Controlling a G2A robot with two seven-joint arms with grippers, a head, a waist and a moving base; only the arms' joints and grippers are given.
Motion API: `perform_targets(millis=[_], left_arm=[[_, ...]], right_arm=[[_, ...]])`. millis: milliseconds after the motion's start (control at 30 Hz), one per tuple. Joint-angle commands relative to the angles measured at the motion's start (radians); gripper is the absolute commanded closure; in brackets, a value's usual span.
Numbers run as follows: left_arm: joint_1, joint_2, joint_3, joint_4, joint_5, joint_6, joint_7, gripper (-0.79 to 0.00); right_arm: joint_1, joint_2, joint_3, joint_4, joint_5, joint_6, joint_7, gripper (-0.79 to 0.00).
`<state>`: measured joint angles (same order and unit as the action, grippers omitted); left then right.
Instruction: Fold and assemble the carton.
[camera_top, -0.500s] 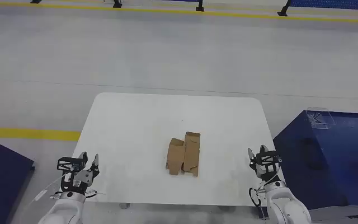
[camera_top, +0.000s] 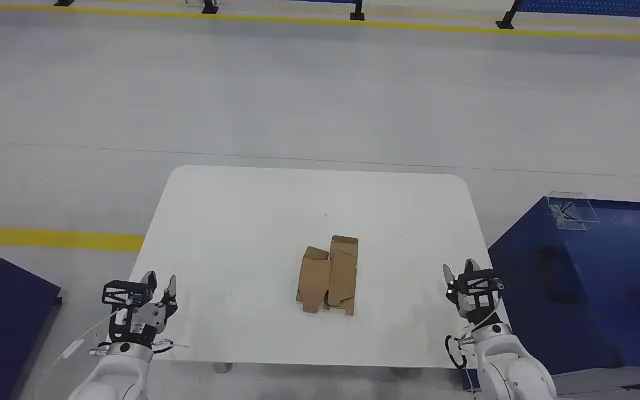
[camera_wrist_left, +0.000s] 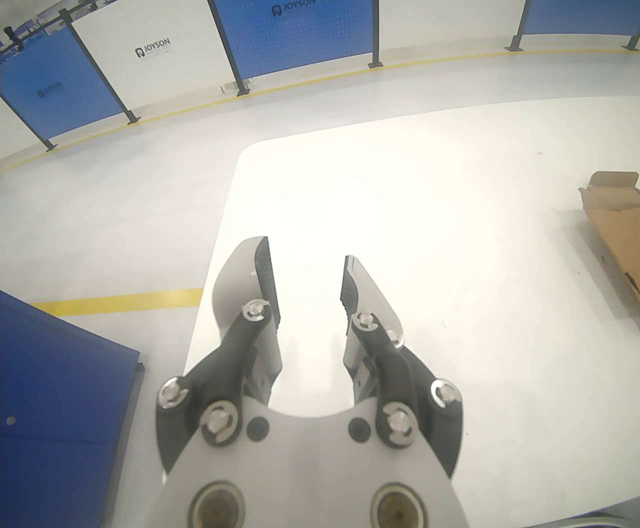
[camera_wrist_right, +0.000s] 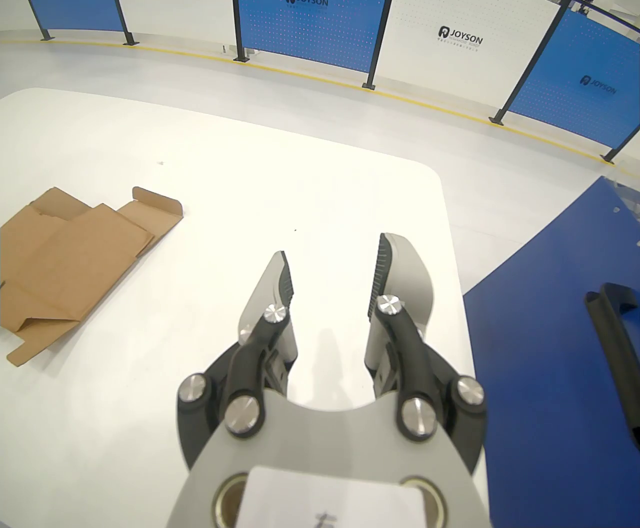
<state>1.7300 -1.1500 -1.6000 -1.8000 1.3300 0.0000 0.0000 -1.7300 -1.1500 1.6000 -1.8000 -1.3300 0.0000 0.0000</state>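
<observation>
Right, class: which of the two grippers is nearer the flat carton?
The right gripper; the carton lies toward its side of the table, farther from the left gripper.

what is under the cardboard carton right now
The carton lies flattened on the white table, whose surface shows all around it. The patch beneath is covered, so anything thin there cannot be seen.

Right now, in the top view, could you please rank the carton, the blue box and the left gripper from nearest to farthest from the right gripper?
Measured from the right gripper:
1. The blue box, close beside it, just off the right edge of the table.
2. The carton, lying flat near the table's middle.
3. The left gripper, across at the table's opposite near corner.
</observation>
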Motion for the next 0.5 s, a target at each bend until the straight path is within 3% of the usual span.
perform_targets(millis=[0,200,233,300,467], left_arm=[[0.000,0.000,0.000,0.000,0.000,0.000,0.000,-0.247],[0.000,0.000,0.000,0.000,0.000,0.000,0.000,-0.247],[-0.001,0.000,0.001,-0.002,-0.004,-0.002,0.001,-0.785],[-0.012,-0.003,0.025,-0.035,-0.047,-0.037,-0.045,-0.785],[-0.096,-0.014,0.082,-0.159,-0.335,-0.125,-0.223,-0.785]], right_arm=[[0.000,0.000,0.000,0.000,0.000,0.000,0.000,-0.338],[0.000,0.000,0.000,0.000,0.000,0.000,0.000,-0.338],[0.000,0.000,0.000,0.000,0.000,0.000,0.000,-0.785],[0.000,0.000,0.000,0.000,0.000,0.000,0.000,-0.785],[0.000,0.000,0.000,0.000,0.000,0.000,0.000,-0.785]])
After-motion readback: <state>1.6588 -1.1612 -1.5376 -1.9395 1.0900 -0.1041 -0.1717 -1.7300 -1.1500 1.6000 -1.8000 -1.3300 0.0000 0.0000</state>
